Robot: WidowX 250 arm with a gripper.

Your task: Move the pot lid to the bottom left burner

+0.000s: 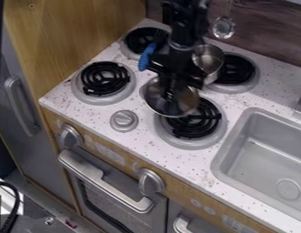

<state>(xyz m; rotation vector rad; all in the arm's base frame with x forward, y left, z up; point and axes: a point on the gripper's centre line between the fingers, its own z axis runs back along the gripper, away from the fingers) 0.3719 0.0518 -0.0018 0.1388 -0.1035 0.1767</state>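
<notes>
Gripper (169,91) at pot lid (155,103), 4 burners (105,78), panel markings (110,154) unreadably small

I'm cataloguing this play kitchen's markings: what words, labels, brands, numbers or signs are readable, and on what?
None can be read.
Pale marks on the wooden front panel, between the two larger knobs: too small and blurred.
Pale marks farther right on the same panel: also too small.
Lid: no lettering I can make out.
</notes>
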